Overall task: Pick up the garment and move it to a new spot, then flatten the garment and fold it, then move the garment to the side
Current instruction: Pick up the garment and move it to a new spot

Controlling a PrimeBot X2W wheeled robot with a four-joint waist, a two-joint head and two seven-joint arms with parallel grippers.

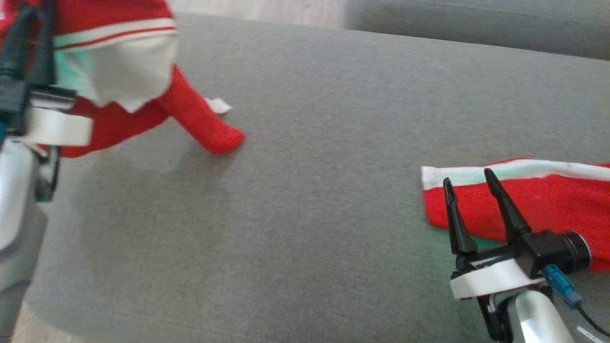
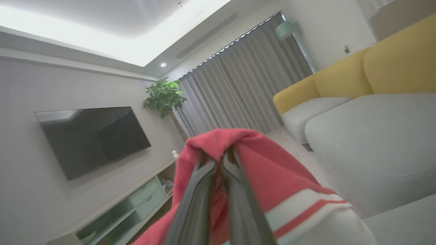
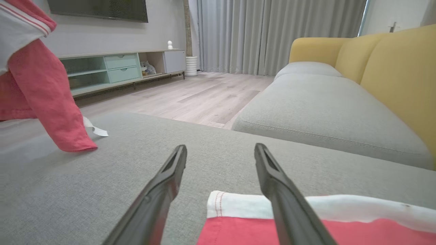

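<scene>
The red garment (image 1: 200,119), bunched, hangs over the grey cushion's (image 1: 310,214) far left corner, clamped in the left gripper's (image 2: 220,160) closed jaws, its lowest tip touching the cushion, while the right gripper's (image 1: 468,177) jaws stand wide over a flat red-and-white cloth (image 1: 548,200) at the right edge.

The garment (image 1: 128,66) is red, with a white panel faintly tinged mint and a white band carrying one thin red stripe. The cloth (image 1: 548,205) is red too, edged by a white hem with red stitching. The seat (image 1: 305,200) is plain mid-grey with a fine weave, and the backrest (image 3: 391,68) is mustard yellow. The fingers (image 1: 509,207) are black, above a white collar (image 1: 491,281) and a blue connector (image 1: 557,278). Elsewhere: grey curtain (image 3: 265,34), black TV (image 2: 92,139), green plant (image 2: 165,97), mint cabinet (image 3: 119,66) and a pale wood-grain floor (image 3: 190,98).
</scene>
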